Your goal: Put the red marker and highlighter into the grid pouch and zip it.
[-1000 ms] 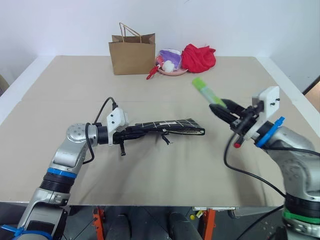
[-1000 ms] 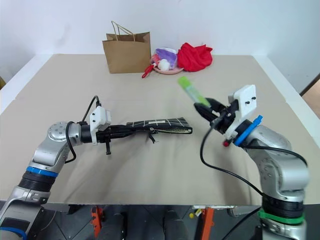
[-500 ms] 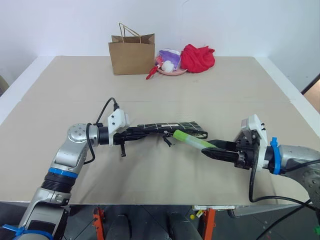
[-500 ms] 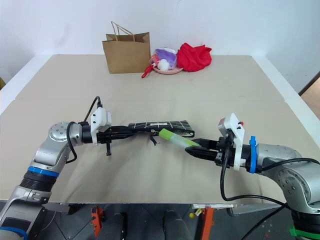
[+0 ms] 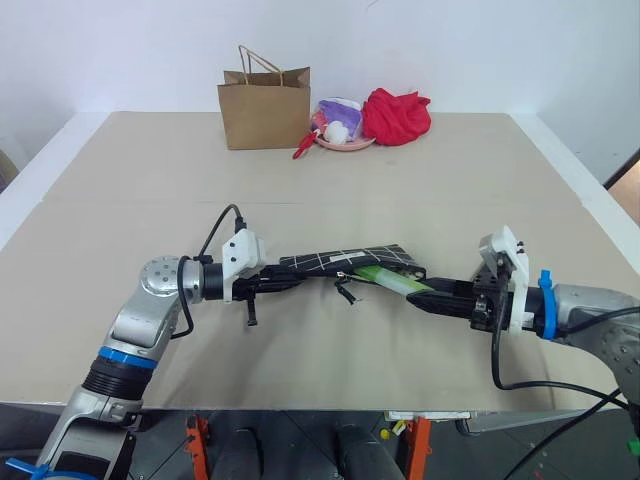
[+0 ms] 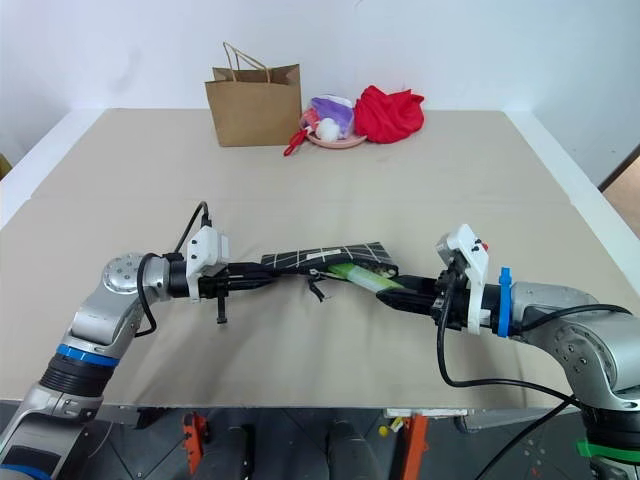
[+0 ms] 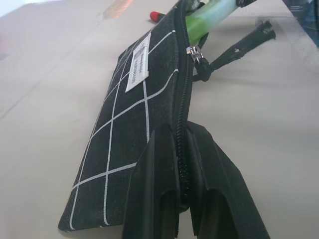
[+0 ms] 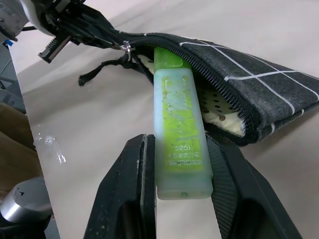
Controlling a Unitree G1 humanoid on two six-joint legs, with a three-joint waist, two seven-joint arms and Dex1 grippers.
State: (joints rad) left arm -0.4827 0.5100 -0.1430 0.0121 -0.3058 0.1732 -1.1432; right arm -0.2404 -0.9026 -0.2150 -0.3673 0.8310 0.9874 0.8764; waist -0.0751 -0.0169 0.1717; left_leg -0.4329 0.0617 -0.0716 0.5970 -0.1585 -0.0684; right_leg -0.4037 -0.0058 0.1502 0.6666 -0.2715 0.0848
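Right gripper [image 8: 177, 199] clamped on highlighter [image 8: 178, 129], its green tip inside grid pouch [image 5: 345, 261] mouth, left gripper [image 7: 182, 174] pinched shut on pouch's opposite end, brown paper bag [image 5: 265, 110] well beyond the pouch

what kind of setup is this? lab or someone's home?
Likely a lab test bench: a bare tan table against a blank white wall, with staged props at the back, a paper bag and a red cloth.
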